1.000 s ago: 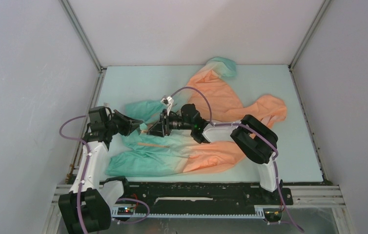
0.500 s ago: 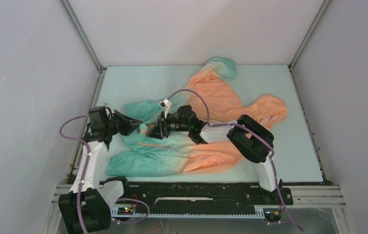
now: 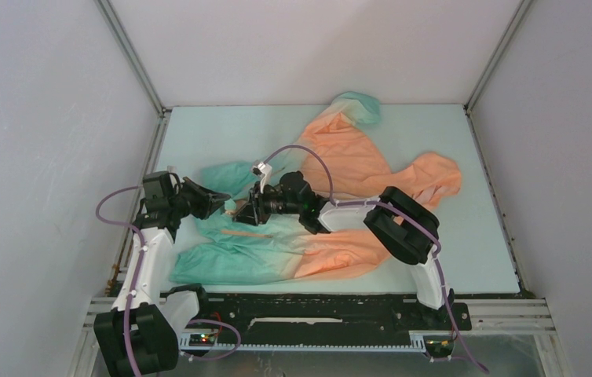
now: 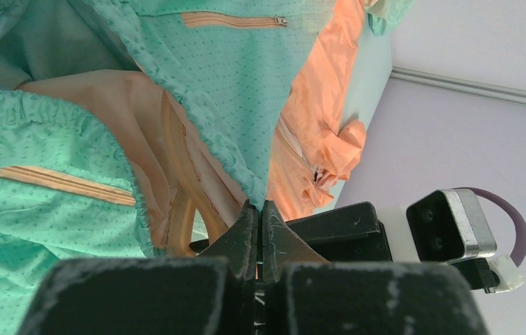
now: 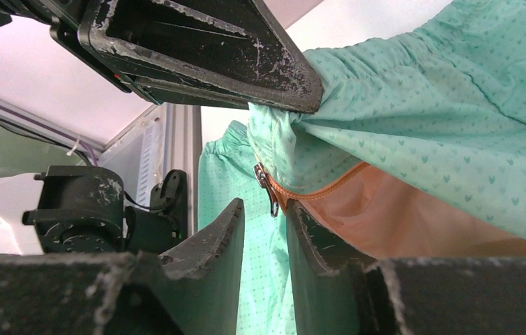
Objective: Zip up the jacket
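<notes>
Near the frame's lower centre, the jacket (image 3: 238,263) lies spread on the pale surface (image 3: 199,133), its teal hem to the left and its orange hood trailing to the upper right. Left of centre, the left gripper (image 4: 260,209) is clamped tight on a lifted fold of the teal hem edge. Facing it, the right gripper (image 5: 266,204) stands narrowly parted, the metal zip pull (image 5: 268,192) hanging between its fingertips, not visibly pinched.

Left gripper (image 4: 260,208) pinched closed; right gripper (image 5: 266,208) faces it, jaws seemingly slightly parted.
</notes>
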